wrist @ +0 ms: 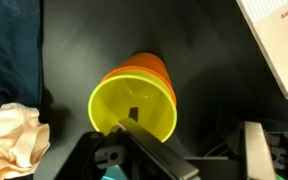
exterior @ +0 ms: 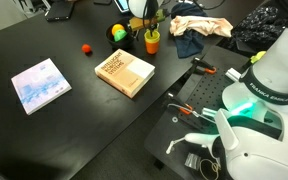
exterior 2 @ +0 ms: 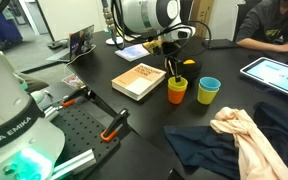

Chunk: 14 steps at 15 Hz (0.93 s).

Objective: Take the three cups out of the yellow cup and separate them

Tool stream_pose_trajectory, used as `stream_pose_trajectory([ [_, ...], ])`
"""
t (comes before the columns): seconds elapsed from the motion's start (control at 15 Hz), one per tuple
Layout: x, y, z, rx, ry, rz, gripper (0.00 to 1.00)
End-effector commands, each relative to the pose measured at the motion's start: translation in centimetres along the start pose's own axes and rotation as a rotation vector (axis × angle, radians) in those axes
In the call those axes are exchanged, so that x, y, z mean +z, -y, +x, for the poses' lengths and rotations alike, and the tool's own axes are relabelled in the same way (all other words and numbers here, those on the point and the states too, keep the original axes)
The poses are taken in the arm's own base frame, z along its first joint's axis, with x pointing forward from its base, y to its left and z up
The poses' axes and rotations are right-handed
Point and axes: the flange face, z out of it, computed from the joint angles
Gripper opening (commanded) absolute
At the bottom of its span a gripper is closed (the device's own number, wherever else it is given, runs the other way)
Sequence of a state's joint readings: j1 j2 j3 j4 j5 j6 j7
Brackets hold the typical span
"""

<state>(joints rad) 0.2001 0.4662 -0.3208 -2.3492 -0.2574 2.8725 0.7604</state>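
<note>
Closest, my end effector stands open, one finger at the mouth of the yellow cup, which is nested in an orange cup; I'd lift straight, avoiding tipping.

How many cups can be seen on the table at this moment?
3. An orange cup stands next to the book; a yellow cup sits nested inside it; a blue cup stands beside them. Further cups may be hidden inside.
</note>
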Motion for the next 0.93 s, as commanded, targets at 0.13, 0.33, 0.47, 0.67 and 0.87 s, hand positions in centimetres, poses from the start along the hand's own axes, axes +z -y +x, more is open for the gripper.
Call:
stream_pose_trajectory([
  [0.13, -0.87, 0.24, 0.18, 0.004, 0.001, -0.003, 1.0],
  [0.33, -0.83, 0.19, 0.1, 0.004, 0.004, -0.003, 0.66],
  [0.47, -0.8, 0.23, -0.02, 0.006, 0.008, 0.002, 0.51],
  [0.67, -1.07, 0.31, 0.06, 0.0, 0.005, 0.002, 0.27],
  [0.87, -1.23, 0.25, 0.04, 0.005, 0.006, 0.009, 0.06],
])
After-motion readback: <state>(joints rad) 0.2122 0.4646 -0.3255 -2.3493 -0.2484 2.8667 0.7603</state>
